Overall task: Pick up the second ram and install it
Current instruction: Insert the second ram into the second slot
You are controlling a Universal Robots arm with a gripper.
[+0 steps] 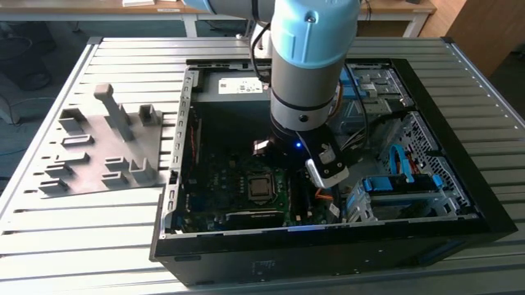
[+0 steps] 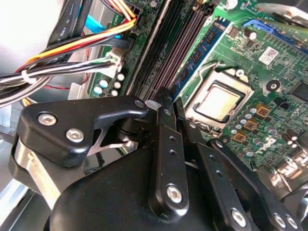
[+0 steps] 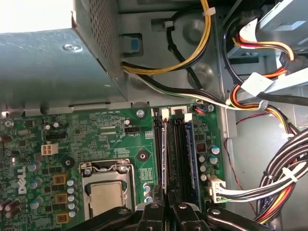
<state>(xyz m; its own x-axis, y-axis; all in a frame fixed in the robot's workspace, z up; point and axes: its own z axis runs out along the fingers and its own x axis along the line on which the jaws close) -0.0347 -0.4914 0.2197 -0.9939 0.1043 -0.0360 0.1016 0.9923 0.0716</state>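
Gripper [image 2: 172,100] pinching second ram [image 2: 206,45]; ram stands edge-up on mobo [image 2: 250,62], just beside CPU [image 2: 219,103].

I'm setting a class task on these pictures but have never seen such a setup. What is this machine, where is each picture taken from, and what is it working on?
The pale-blue and grey machine is a robot arm with a gripper, a mechanical pincer, at its tip. The exterior view comes from a camera off the arm; both wrist views come from cameras riding near its wrist. On the slatted metal table stand an open computer case and, at the exterior view's left, a grey slotted tray. The arm reaches down into the case. The gripper hangs over the long memory slots on the green motherboard, beside the processor socket. A blue-green memory stick sits in one slot. I cannot tell whether the gripper holds another stick.
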